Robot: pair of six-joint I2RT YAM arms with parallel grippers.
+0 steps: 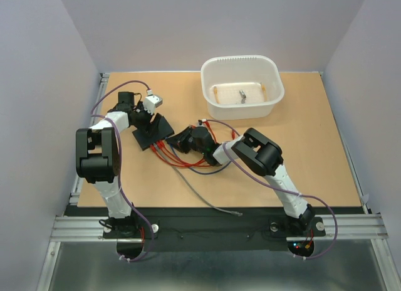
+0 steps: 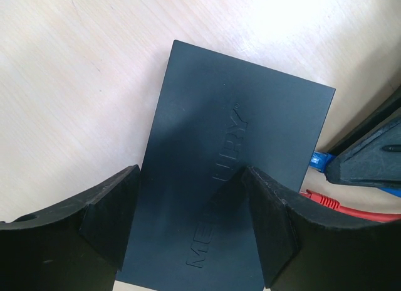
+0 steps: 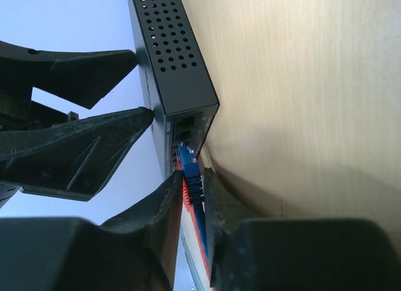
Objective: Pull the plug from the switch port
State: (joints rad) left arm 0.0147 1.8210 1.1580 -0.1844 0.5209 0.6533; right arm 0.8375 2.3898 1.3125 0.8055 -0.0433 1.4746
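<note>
The switch (image 1: 158,132) is a flat matte-black box left of the table's centre, with its ports facing the front. In the left wrist view its top (image 2: 232,134) fills the middle of the frame. My left gripper (image 1: 143,120) is open, its fingers (image 2: 109,222) spread over the switch's near end (image 2: 191,241). My right gripper (image 1: 178,142) is shut on the blue plug (image 3: 190,165), gripper midpoint (image 3: 193,175). The plug's tip is at the port face of the switch (image 3: 178,71). In the left wrist view the blue plug (image 2: 319,160) also shows at the switch's right edge, above a red plug (image 2: 321,199).
Several red cables (image 1: 170,155) run from the ports and loop under the right arm. A grey cable (image 1: 207,200) trails toward the front edge. A white plastic tub (image 1: 276,85) with small parts stands at the back right. The left gripper's fingers (image 3: 81,153) sit close beside the right gripper.
</note>
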